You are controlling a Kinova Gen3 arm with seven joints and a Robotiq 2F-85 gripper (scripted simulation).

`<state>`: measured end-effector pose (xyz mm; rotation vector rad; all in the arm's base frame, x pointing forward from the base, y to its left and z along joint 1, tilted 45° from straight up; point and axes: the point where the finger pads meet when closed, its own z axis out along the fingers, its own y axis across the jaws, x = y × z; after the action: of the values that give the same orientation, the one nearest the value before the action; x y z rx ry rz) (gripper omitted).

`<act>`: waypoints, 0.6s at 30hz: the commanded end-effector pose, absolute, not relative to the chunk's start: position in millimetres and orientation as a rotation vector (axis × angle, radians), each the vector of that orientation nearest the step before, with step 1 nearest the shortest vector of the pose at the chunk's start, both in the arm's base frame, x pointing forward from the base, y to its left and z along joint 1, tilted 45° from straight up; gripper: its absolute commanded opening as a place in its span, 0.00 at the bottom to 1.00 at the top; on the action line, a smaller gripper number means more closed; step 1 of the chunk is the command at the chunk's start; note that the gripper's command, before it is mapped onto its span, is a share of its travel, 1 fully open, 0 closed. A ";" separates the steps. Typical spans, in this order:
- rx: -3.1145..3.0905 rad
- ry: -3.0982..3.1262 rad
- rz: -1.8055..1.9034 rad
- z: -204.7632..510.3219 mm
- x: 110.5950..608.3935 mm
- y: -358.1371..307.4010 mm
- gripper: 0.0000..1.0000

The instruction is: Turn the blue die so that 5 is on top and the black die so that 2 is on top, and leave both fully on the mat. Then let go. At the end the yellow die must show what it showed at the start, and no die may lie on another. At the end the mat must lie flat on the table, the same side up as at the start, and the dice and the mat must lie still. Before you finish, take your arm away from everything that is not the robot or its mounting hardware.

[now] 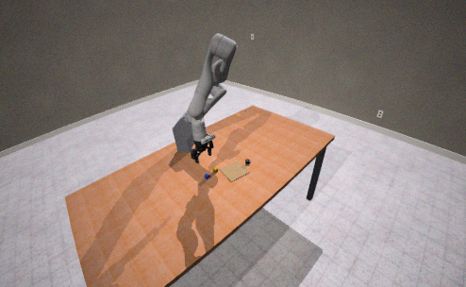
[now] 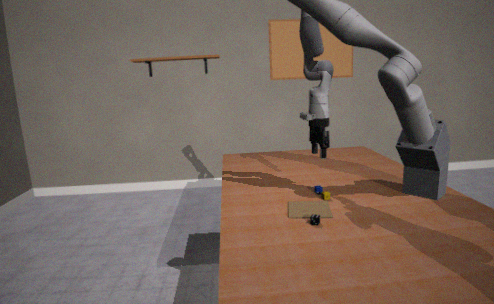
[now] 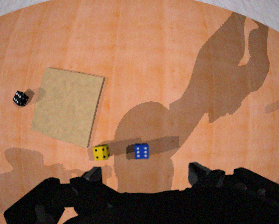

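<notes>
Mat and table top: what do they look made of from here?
The mat looks like thin cardboard or cork: flat tan sheet, matte, faintly speckled, a thin side edge visible. The table top looks like orange-brown wood or wood laminate: fine streaks like grain, low sheen, soft shadows. Neither can be told for certain at this resolution.

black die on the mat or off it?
Off. The black die sits on the bare table just past the mat, with a strip of wood between them; the exterior view agrees.
</notes>
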<state>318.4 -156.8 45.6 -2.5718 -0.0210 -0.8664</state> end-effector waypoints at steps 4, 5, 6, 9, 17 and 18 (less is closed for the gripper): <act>-2.572 -0.016 -0.866 45.7 318.4 -157.3 1.00; -2.571 -0.012 -0.865 45.7 318.4 -157.2 1.00; -2.570 -0.007 -0.864 45.6 318.5 -157.2 1.00; -2.565 0.021 -0.856 45.2 319.0 -156.9 1.00; -2.533 0.171 -0.813 43.0 321.7 -155.3 1.00; -2.533 0.171 -0.813 43.0 321.7 -155.3 1.00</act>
<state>321.1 -156.2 43.9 -2.5423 0.1421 -0.8219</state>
